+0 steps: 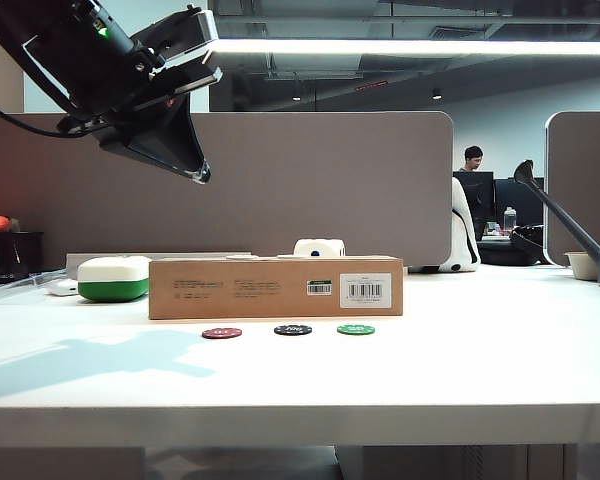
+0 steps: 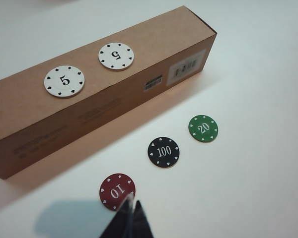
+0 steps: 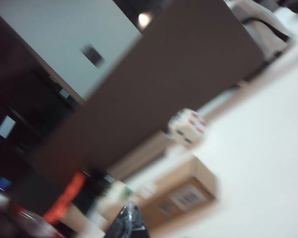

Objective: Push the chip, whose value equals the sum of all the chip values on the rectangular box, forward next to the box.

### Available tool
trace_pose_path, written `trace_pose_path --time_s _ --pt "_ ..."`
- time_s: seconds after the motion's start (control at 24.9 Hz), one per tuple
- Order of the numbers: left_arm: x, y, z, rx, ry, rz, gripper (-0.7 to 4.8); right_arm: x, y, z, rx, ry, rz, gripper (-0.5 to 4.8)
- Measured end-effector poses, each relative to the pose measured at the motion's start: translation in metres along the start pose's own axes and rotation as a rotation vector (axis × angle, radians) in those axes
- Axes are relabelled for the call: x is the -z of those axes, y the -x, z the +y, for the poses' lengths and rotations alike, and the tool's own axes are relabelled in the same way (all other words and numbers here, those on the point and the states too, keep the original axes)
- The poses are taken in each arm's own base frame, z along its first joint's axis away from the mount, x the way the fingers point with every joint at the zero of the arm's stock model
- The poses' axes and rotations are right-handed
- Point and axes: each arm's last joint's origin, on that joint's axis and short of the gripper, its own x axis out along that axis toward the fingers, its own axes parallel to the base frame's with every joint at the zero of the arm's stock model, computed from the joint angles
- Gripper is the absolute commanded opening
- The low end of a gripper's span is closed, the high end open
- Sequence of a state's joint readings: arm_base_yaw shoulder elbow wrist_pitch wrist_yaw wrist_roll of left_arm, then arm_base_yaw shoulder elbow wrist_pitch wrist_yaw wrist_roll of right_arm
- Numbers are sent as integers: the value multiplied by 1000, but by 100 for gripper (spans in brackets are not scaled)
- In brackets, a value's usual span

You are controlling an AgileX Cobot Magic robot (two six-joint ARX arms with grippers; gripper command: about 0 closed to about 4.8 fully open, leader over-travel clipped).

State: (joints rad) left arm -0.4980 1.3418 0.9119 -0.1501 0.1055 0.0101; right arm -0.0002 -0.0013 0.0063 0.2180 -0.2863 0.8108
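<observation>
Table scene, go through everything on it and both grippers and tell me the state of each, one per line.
rectangular box: lying flat, closed, two white 5 chips on top.
chip, dark red 10: flat on table, apart from box.
black 100 chip: flat, untouched.
green 20 chip: flat, untouched.
left gripper: shut, raised over the dark red chip.
right gripper: shut, blurred, holding nothing.

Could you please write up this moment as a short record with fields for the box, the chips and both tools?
box: long brown cardboard box with white barcode label, on the white table
on box: two white round chips, each marked 5
in front of box: dark-red chip marked 10, black chip marked 100, green chip marked 20, all apart from the box
left tool: shut, raised above the table, near the dark-red chip
right tool: looks shut, view blurred
</observation>
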Motion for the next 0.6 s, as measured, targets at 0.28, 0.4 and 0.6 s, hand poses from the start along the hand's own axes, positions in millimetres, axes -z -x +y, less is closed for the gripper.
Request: trace_pose_path --time_s 0.28,0.4,0.6 --pt "0 0 0 0 0 0 -5 -14 0 14 -48 -197 -40 -5" --pt "0 0 0 0 0 0 -5 -18 -5 18 5 -236 13 -5" --pt "0 0 0 0 0 0 -5 -26 -27 33 31 -255 129 -5"
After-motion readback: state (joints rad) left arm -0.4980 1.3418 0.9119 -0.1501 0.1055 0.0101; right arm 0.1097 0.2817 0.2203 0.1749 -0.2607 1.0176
